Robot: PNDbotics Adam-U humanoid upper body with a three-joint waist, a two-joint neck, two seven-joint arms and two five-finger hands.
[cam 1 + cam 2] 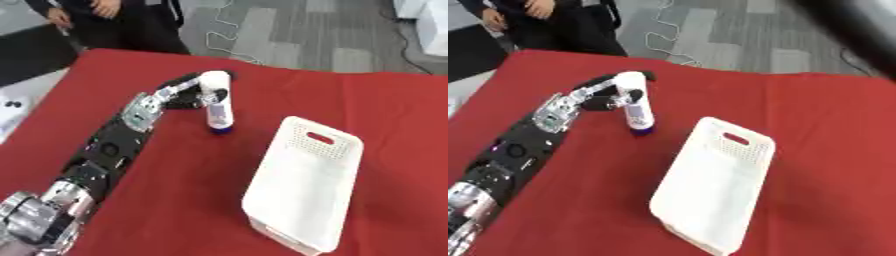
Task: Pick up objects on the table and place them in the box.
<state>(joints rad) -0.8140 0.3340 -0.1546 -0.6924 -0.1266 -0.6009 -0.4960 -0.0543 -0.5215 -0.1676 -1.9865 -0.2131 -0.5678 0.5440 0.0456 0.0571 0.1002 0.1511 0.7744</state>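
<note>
Getting ready to grasp is the step now: the white bottle (216,102) stands upright on the table between the open left hand (184,91) fingers, blue cap below them. It's best kept vertical until held over the white box (302,185), well off to the side.

The left hand (185,89) is partly hidden behind the white bottle (216,101) (its label too blurred to read).

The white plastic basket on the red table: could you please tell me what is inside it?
Nothing shows inside the white plastic basket; its visible interior is bare white. The white bottle with a blue base stands outside it, between the open left hand fingers. The near wall hides part of the floor.
</note>
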